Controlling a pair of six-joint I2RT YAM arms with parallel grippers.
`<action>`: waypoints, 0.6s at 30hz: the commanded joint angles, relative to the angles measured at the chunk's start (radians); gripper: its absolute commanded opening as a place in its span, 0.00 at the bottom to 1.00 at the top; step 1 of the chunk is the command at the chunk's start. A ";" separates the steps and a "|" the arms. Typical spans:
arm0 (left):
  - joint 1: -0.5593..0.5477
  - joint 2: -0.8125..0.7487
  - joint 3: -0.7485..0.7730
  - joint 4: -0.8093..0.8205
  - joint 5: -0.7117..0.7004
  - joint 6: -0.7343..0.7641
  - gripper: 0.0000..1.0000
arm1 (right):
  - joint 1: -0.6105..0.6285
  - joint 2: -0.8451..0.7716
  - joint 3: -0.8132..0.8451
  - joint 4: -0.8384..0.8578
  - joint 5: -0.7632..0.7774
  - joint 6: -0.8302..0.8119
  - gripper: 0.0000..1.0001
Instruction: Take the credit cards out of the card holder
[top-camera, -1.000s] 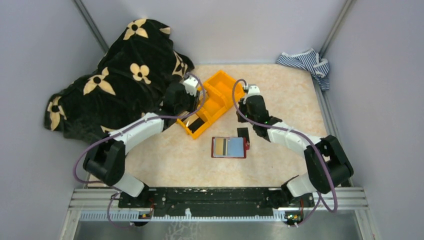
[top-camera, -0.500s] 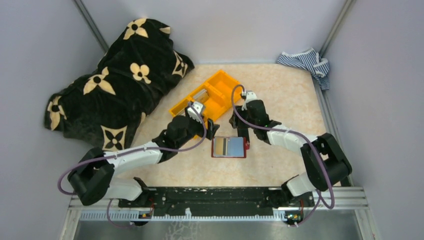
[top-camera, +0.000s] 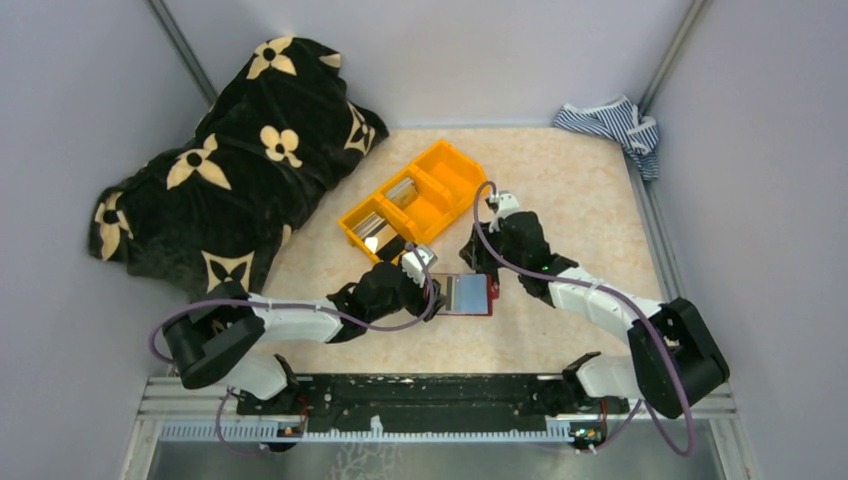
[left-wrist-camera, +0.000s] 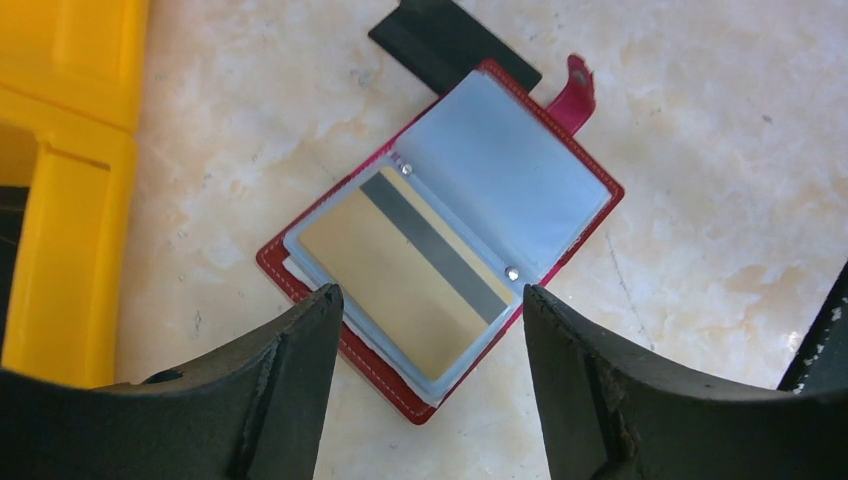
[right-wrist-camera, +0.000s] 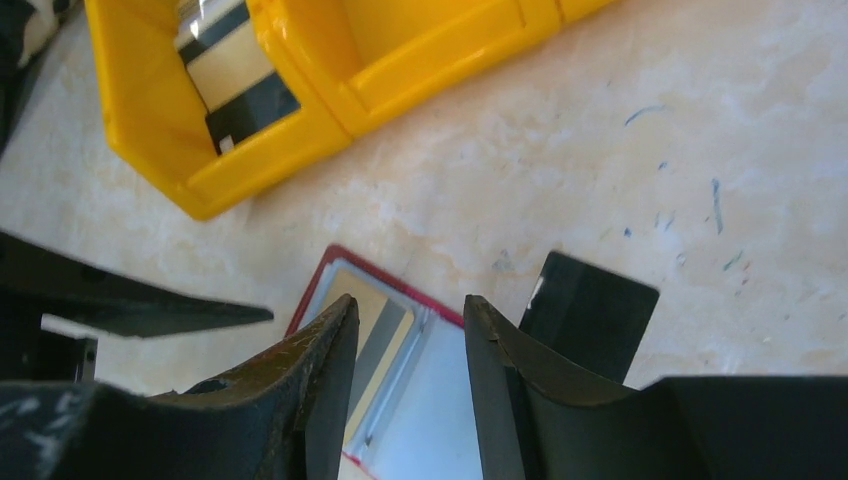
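The card holder (top-camera: 468, 293) lies open at the overhead frame's centre, a beige card (left-wrist-camera: 400, 270) sleeved inside. Both claws hang released over it, left gripper (left-wrist-camera: 430, 295) at its lower corner, right gripper (right-wrist-camera: 410, 303) above, probably to pin and pull. A black card (right-wrist-camera: 590, 315) lies loose at its far edge; the orange bin (right-wrist-camera: 300, 110) sits upper left. Only the clear sleeve (left-wrist-camera: 310, 246) hinders.

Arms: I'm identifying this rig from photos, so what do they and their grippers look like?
The left arm and right arm have white links and black joints, each trailed by a looping purple cable. The left gripper and right gripper have black tapered fingers.
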 joint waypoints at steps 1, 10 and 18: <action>-0.003 0.037 -0.028 0.068 0.044 -0.057 0.72 | 0.037 -0.042 -0.075 0.042 -0.079 0.022 0.46; -0.003 0.102 0.032 -0.047 0.009 -0.071 0.69 | 0.073 -0.099 -0.240 0.196 -0.188 0.169 0.47; -0.003 0.115 0.040 -0.100 -0.036 -0.085 0.66 | 0.106 -0.035 -0.233 0.247 -0.193 0.178 0.47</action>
